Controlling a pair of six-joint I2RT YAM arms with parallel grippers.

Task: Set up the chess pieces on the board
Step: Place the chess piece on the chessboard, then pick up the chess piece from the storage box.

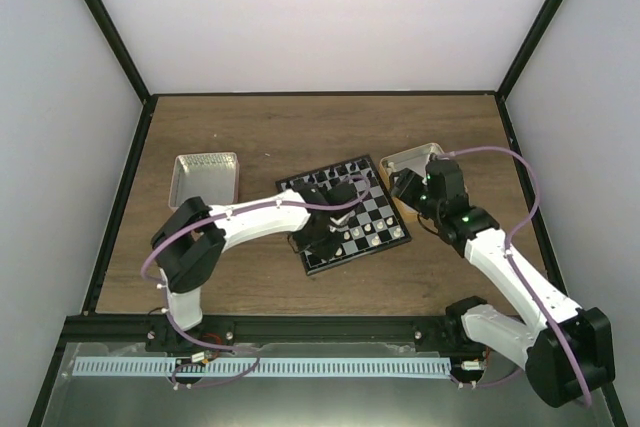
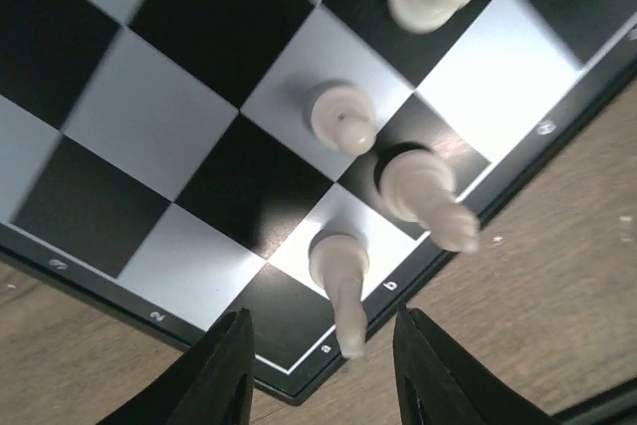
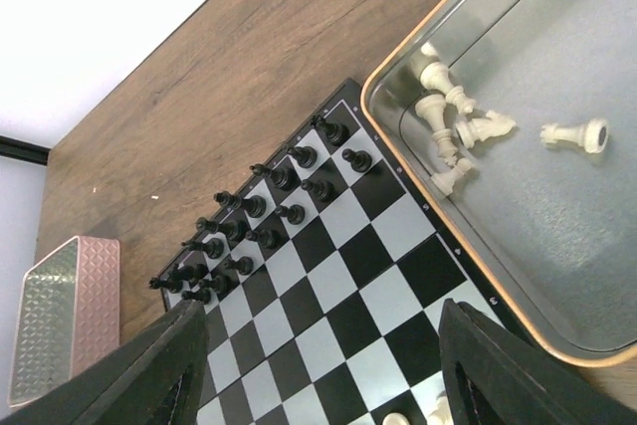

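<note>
The board [image 1: 385,209] lies slightly turned at the table's middle. My left gripper [image 1: 322,245] hangs low over its near-left corner. In the left wrist view that gripper [image 2: 320,318] stands open, and the top of a cream-white chess piece [image 2: 338,266] on a pale square next to the corner square shows between the fingers, untouched. Three more cream pieces [image 2: 423,191] stand on the squares beyond. My right gripper [image 3: 320,311] hovers open above the board's right side with nothing in it. Several cream pieces [image 3: 453,131] lie in the tan-rimmed tray [image 3: 478,266].
Black chessmen [image 3: 249,231] fill the board's far rows. A pink tray [image 1: 205,179] sits left of the board, and the tan tray [image 1: 405,162] touches the board's right edge. Black frame rails run along the table's sides and near edge.
</note>
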